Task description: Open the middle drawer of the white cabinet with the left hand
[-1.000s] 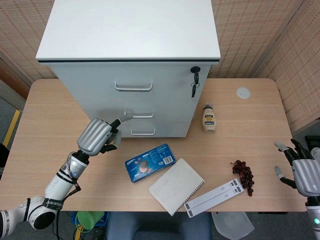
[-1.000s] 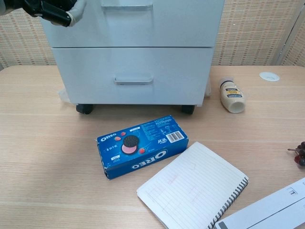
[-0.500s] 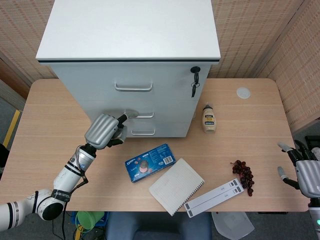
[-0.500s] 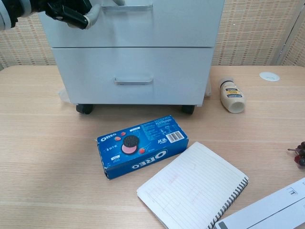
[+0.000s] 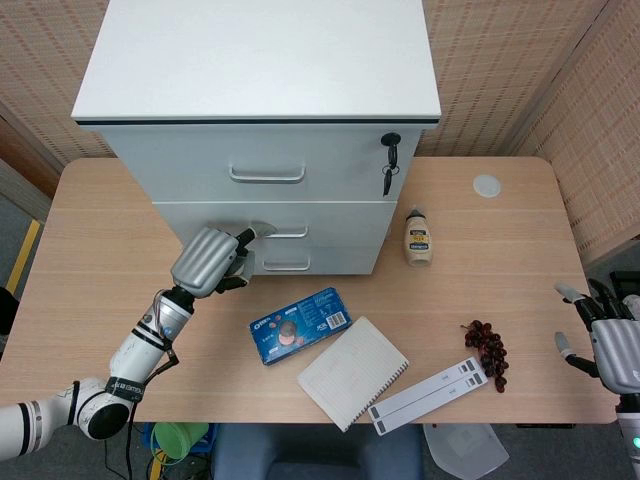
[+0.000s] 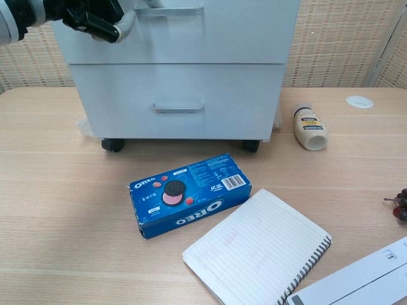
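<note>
At the front of the white cabinet point(image 5: 258, 120), which stands toward the far edge of the tabletop point(image 5: 90, 250), your left hand point(image 5: 210, 262) is up against the left end of the middle drawer's handle point(image 5: 281, 231); the middle drawer point(image 5: 270, 226) looks closed, its face flush with the drawers above and below. From the head view a fingertip point(image 5: 262, 229) reaches onto the handle's left end, and the chest view shows the same hand point(image 6: 89, 18) curled beside the bar, but you cannot tell from either whether the fingers are truly hooked behind it. So you appear to be at the grasping step, with the pull not yet done. Next, judge that the fingers are seated behind the bar, then draw straight toward the near edge, watching the Oreo box point(image 5: 298, 325) lying in front. Your right hand point(image 5: 608, 340) idles over the near right corner, fingers spread, holding nothing.
</note>
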You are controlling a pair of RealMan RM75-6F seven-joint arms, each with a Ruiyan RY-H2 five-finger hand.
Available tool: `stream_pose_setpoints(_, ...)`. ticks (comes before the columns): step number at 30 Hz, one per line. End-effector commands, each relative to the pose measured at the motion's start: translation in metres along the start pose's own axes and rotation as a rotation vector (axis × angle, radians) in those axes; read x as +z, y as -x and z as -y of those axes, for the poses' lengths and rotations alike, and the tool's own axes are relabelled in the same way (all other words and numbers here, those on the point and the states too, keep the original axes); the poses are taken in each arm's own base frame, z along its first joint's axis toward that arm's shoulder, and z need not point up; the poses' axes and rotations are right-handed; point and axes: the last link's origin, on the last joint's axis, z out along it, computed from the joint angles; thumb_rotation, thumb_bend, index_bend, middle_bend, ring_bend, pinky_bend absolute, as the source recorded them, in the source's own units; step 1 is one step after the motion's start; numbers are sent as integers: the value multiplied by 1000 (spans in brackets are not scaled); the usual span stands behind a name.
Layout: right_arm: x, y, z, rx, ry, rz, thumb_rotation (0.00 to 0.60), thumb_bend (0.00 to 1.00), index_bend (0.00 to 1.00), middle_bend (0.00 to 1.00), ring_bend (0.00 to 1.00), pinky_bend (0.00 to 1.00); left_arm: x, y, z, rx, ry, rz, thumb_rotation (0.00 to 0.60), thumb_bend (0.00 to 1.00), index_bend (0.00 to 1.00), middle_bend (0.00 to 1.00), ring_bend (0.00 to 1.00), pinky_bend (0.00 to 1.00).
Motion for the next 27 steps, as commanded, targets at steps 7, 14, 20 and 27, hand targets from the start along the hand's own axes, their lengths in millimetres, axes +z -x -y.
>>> stream_pose_setpoints(7,1,1,2,-1,-4,3,600,346,178,301,161,201,-16,0,-2,2,8,3,600,686,250,896,940,1000)
stream_pose_setpoints(14,1,1,3,-3,-8,5,600,346,178,301,161,201,-31,-2,-5,-5,24,-2,600,686,248,895,940,1000)
stream_pose_setpoints(20,2,1,6,-4,-13,7,600,346,178,301,161,201,-41,-4,-7,-5,34,-4,600,686,250,896,940,1000)
stream_pose_setpoints(27,3,2,8,-6,-19,10,600,346,178,301,161,201,-50,-6,-10,-6,47,3,600,686,254,895,940,1000)
